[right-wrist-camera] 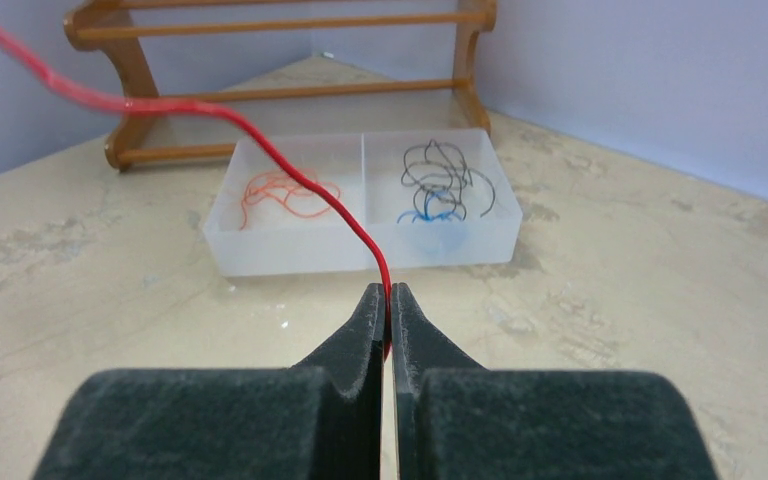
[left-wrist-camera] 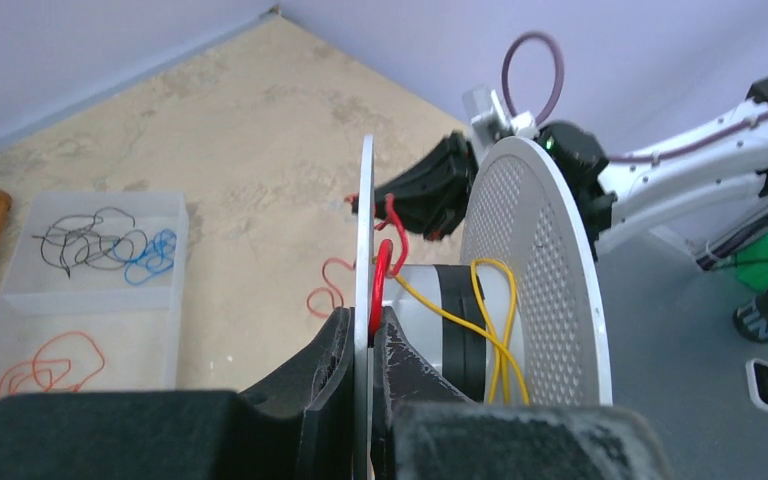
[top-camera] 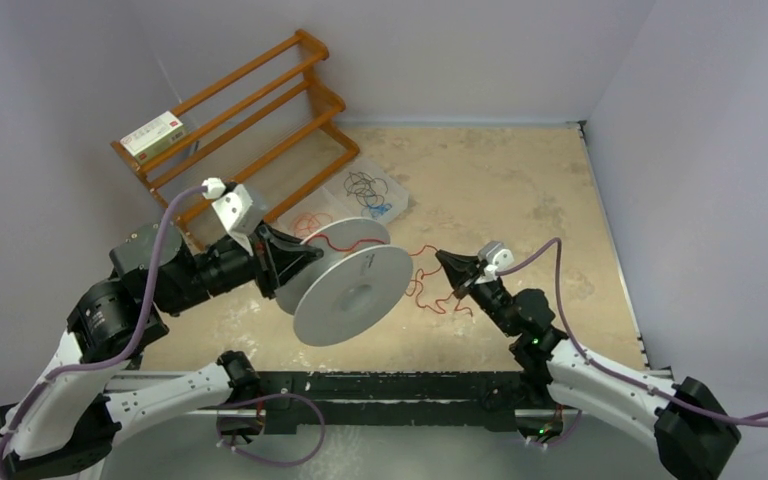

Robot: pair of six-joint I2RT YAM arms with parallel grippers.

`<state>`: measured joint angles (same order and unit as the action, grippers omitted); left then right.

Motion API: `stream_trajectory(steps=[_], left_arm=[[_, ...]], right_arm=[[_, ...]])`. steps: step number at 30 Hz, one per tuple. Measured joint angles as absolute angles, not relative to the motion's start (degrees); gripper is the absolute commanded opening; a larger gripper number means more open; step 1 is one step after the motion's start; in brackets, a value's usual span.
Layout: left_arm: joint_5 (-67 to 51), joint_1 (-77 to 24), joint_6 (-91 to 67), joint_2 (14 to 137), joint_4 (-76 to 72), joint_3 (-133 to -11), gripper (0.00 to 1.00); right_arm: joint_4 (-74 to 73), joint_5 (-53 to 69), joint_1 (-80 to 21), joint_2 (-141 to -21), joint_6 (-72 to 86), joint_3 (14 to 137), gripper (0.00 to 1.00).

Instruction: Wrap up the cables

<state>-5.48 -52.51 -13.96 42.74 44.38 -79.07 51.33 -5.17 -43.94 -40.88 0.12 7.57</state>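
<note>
Red cable (right-wrist-camera: 378, 262) runs from the spool (top-camera: 355, 285) toward 3 o'clock to the right gripper (right-wrist-camera: 388, 300), which is pinched together on it. Left gripper (left-wrist-camera: 370, 325), at the spool's 9 o'clock, is clamped on one flange. A tray (right-wrist-camera: 360, 250) at 12 o'clock holds other cables (right-wrist-camera: 440, 180).

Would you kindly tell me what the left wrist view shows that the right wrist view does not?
Only the left wrist view shows the spool, its flange clamped in the left hand, with a yellow cable on its hub. Only the right wrist view shows more than a corner of the wooden rack with its long rails and, close up, the right hand shut on the red cable. Both show that red cable, the clear tray holding loose cables, and the tabletop.
</note>
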Motion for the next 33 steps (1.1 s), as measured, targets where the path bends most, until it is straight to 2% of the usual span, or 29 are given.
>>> stream_trajectory(steps=[5,15,25,33], left_arm=[[-0.69,-52.51,-17.37,43.07,36.29,-77.43,0.00],[18.52,-52.51,-17.52,49.95,28.12,-75.70,0.00],[23.53,-52.51,-15.33,51.24,29.36,-75.83,0.00],[32.62,-52.51,-17.28,48.88,25.56,-74.87,0.00]], right_arm=[[51.79,-4.23,-43.94,-42.81,1.96,5.96,0.00],[57.39,1.08,-45.12,-47.64,3.49,5.96,0.00],[57.06,-0.05,-45.65,-47.77,2.83,5.96,0.00],[66.52,3.79,-52.62,-64.27,3.07,10.17,0.00]])
